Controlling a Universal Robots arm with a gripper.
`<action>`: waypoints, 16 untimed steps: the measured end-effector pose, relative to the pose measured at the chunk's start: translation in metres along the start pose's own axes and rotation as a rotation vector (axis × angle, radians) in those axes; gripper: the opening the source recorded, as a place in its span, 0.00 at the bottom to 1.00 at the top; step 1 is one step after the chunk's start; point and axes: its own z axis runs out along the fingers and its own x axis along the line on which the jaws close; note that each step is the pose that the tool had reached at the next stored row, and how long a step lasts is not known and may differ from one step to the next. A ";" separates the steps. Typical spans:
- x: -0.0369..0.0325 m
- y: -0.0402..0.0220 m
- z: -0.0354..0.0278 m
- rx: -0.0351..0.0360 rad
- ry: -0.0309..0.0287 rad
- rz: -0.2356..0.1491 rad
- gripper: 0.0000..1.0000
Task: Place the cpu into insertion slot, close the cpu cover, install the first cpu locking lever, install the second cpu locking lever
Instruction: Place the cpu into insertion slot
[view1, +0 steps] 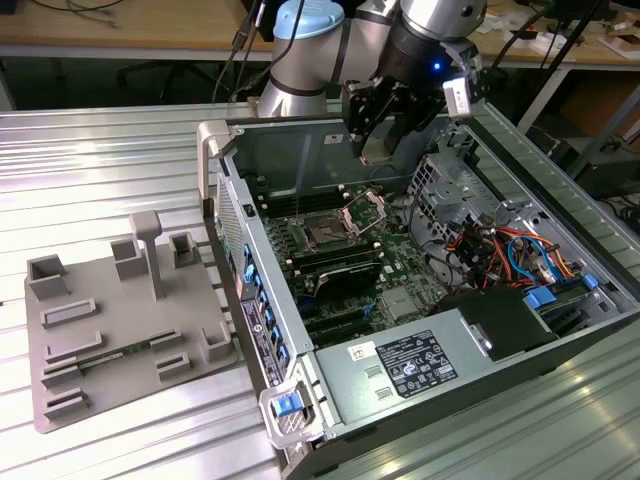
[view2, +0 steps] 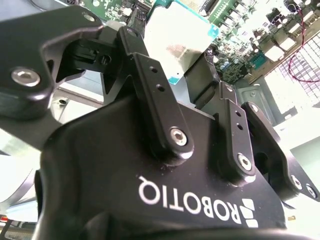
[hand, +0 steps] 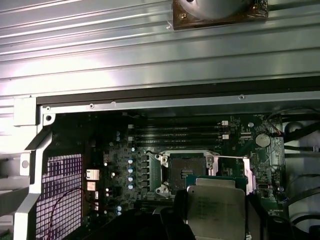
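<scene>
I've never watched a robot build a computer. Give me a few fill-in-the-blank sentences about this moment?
1. The gripper is clamped on the ___, above the open computer case.
2. The insertion slot holds no chip: it is ___.
3. The cpu cover is swung ___, not closed over the slot.
4. The grey fixture plate lies outside the case, on the exterior view's ___.

Missing words: cpu; empty; open; left.
</scene>
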 end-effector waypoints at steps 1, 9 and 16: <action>0.0003 -0.0004 0.0001 0.0000 0.0000 0.000 0.55; 0.0018 -0.0053 0.0025 0.0003 0.0002 0.000 0.55; 0.0023 -0.0089 0.0055 0.0002 0.0002 0.000 0.55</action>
